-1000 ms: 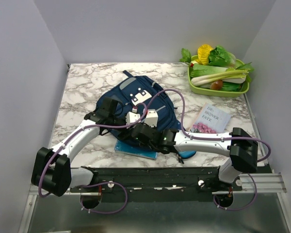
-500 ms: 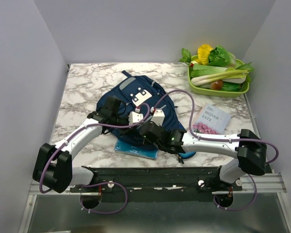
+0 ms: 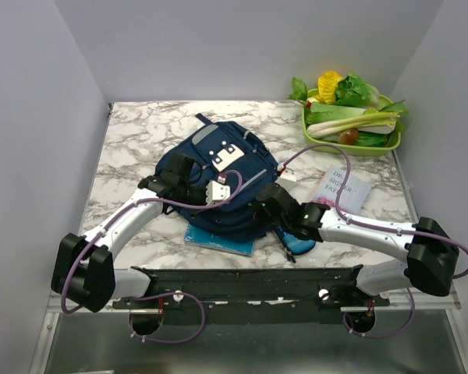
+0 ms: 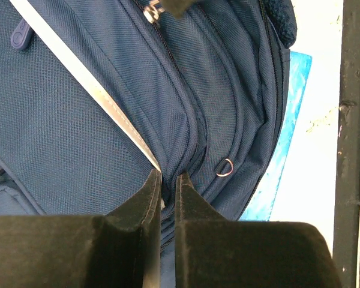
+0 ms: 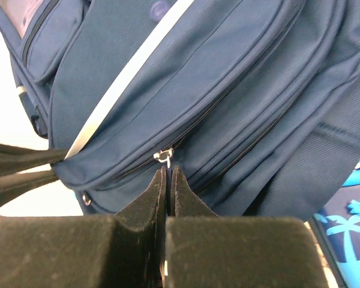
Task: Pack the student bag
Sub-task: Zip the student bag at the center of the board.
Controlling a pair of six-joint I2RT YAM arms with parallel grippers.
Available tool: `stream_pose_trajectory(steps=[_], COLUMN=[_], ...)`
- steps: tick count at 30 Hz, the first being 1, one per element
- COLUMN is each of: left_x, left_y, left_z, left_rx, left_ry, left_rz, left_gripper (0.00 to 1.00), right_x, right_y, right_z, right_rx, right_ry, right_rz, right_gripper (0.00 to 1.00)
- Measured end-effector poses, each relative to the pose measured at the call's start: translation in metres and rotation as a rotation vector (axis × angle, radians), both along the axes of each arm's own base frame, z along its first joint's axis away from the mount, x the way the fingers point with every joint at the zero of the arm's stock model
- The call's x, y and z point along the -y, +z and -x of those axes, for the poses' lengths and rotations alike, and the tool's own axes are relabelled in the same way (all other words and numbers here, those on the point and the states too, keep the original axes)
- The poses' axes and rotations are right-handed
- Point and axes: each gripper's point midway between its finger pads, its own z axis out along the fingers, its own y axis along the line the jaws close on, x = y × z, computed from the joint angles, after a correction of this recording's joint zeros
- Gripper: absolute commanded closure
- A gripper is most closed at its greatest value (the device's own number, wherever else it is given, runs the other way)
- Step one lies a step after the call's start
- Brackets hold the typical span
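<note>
Grey-veined white marble makes up the worktop [image 3: 132,140], boxed in by plain pale walls. Near its middle lies the student bag [image 3: 218,171], a bulky navy backpack of coarse woven nylon, front face up. It has pale patches near its top and stacked, curved zip seams along its near end. A smooth light grey stripe [image 4: 84,84] crosses the fabric on a slant, and a small metal D-ring [image 4: 225,168] sits on one lower seam.

The left hand [image 4: 166,177] has its dark, matte wedge fingers clenched on the bag's edge where the stripe ends. The right wrist view shows them from the side, pinching that edge. The right hand [image 5: 168,171] is clenched too, only a hairline slit between its fingers. A small silver zip pull [image 5: 164,157] sits right at its tips; whether it is pinched I cannot tell.

A flat, glossy bright blue book [image 3: 218,240] pokes out from under the bag's near end. A soft blue pouch printed with palm trees [image 5: 348,240] lies just beside the bag. Further right rests a thin white booklet [image 3: 345,187]. A lime-green plastic tray [image 3: 335,146] of leafy vegetables stands in the far right corner.
</note>
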Motion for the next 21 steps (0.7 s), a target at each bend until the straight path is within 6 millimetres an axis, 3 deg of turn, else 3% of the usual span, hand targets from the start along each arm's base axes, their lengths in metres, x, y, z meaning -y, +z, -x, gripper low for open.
stream_pose_trajectory(steps=[11,12,13,16,21], left_x=[-0.017,-0.018,-0.018,-0.022,-0.024], left_y=[0.012,0.012,0.014,0.013,0.017], left_z=[0.012,0.013,0.015,0.017,0.027], left_rx=[0.098,0.100,0.108,0.110,0.013], left_ry=[-0.068,-0.074,-0.078,-0.078,-0.013], left_rz=[-0.068,-0.072,-0.074,-0.094,-0.105], left_gripper=[0.88,0.82,0.61,0.38,0.31], right_x=[0.047,0.050,0.052,0.053,0.052], right_y=[0.005,0.007,0.009,0.014,0.014], right_z=[-0.041,-0.043,-0.045,-0.048,-0.050], right_rx=[0.053,0.060,0.067,0.088,0.091], right_ry=[-0.074,-0.076,-0.074,-0.055,-0.030], right_rz=[0.085,0.091,0.097,0.115,0.122], right_gripper=[0.99,0.99,0.99,0.99,0.99])
